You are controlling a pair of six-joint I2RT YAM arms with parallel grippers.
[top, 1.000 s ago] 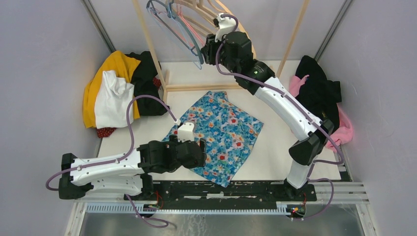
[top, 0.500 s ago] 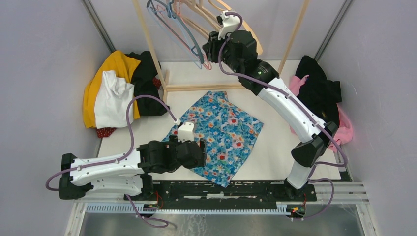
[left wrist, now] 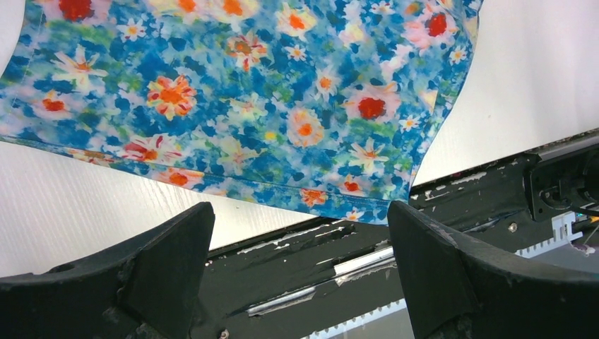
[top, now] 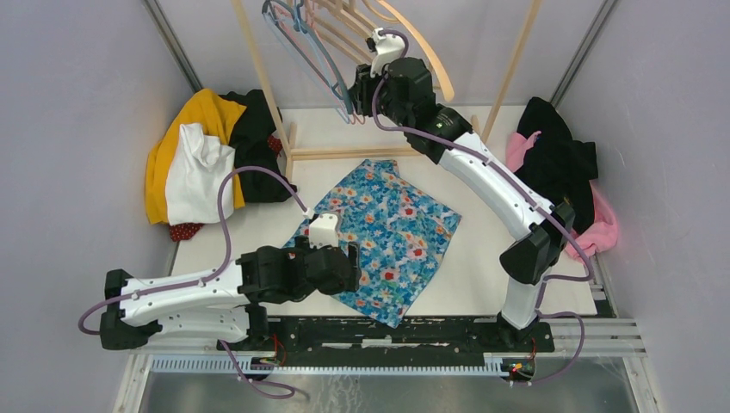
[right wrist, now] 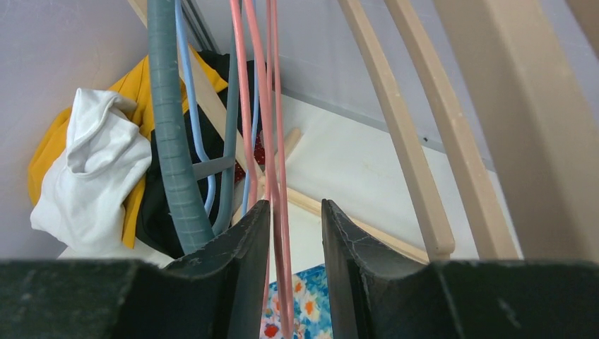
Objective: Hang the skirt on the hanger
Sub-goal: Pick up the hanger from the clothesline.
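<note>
We have shifted our right fingers [right wrist: 240, 282] left, narrow around the pink hanger [right wrist: 277, 141]; left fingers [left wrist: 162, 261] wide over the skirt [left wrist: 282, 106]. Next: pinch, unhook.

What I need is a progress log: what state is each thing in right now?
skirt: spread flat on the table, not on a hanger.
pink hanger: hanging on the rack, between the right fingers, not gripped.
grey hanger: hanging beside it.
left gripper: open, empty, by the skirt's hem.
right gripper: open, straddling the pink hanger.
</note>
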